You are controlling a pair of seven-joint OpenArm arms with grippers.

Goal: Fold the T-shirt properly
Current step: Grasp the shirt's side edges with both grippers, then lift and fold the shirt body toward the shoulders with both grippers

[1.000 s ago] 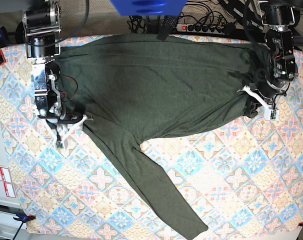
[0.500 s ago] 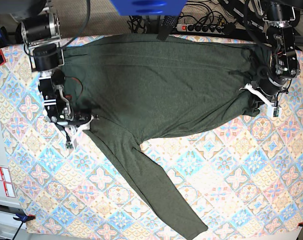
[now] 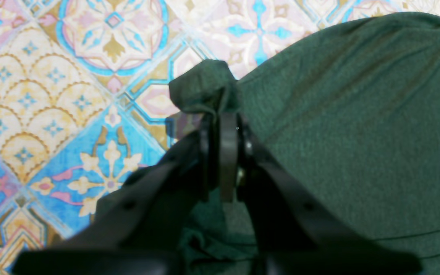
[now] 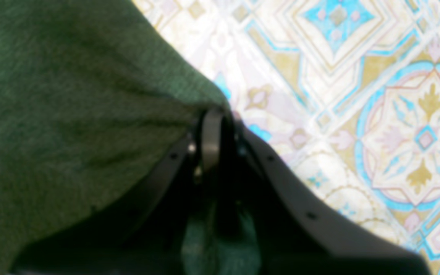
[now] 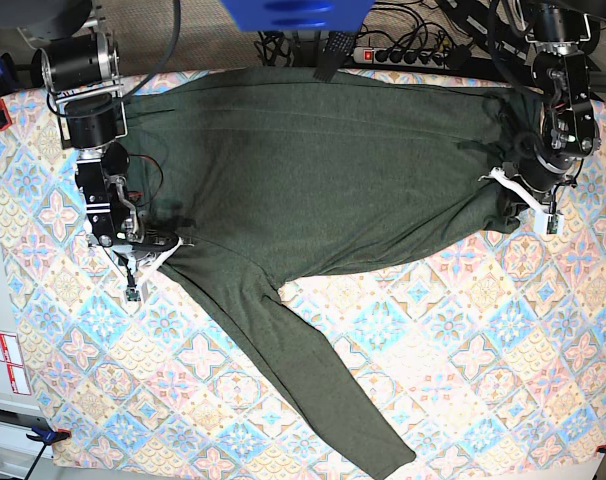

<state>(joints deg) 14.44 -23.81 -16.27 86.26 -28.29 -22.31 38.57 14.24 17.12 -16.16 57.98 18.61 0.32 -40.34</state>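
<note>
The T-shirt [image 5: 323, 160], dark olive green with long sleeves, lies spread across the far half of the table, and one sleeve [image 5: 303, 370] runs diagonally toward the near edge. At the left of the base view my right gripper [image 5: 168, 243] sits at the shirt's edge where the sleeve starts. In the right wrist view its jaws [image 4: 214, 114] are nearly shut, closing on the fabric edge [image 4: 90, 114]. At the right of the base view my left gripper [image 5: 513, 200] holds the opposite edge. The left wrist view shows it [image 3: 222, 118] shut on a small bunch of cloth [image 3: 204, 84].
A patterned tablecloth [image 5: 463, 340] covers the table. A power strip and cables [image 5: 403, 55] lie beyond the far edge beside a blue object [image 5: 293, 12]. A clamp [image 5: 43, 432] grips the near left corner.
My right gripper came down onto the shirt's edge by the sleeve and nearly closed on the fabric. The left gripper kept its hold and barely moved.
</note>
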